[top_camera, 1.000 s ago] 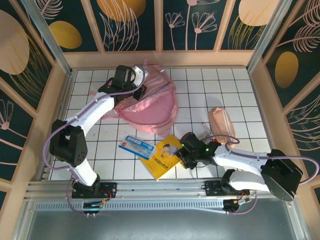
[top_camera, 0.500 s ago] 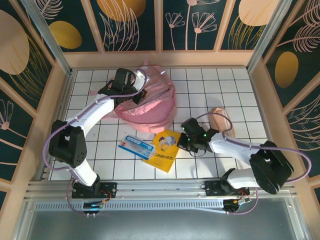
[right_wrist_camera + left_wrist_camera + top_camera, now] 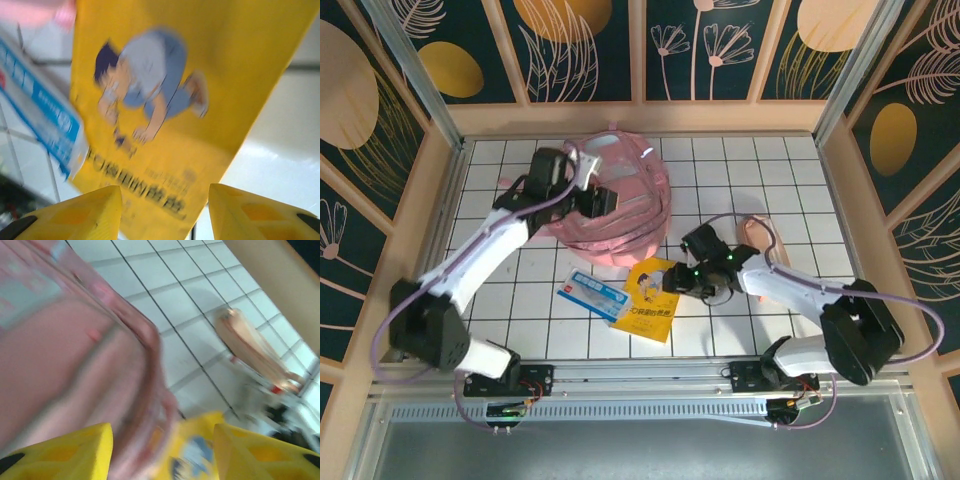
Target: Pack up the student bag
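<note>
The student bag, pink and soft, lies at the back middle of the table with thin reflective strips across it. My left gripper hovers over its left part, open; in the left wrist view its yellow fingers stand apart with the blurred bag rim between them, nothing gripped. My right gripper is open just above a yellow picture book. In the right wrist view the book lies flat under the gripper, whose pads touch nothing.
A blue and white booklet lies left of the yellow book, overlapping its edge. A peach pencil case sits behind and partly under the right arm, also seen as the pencil case. Wooden walls fence the tiled table.
Both grippers have opened. The left one let go of the bag's edge and swung out over the bag, whose raised flap fell back. The right one released the yellow book after sliding it up and left.
</note>
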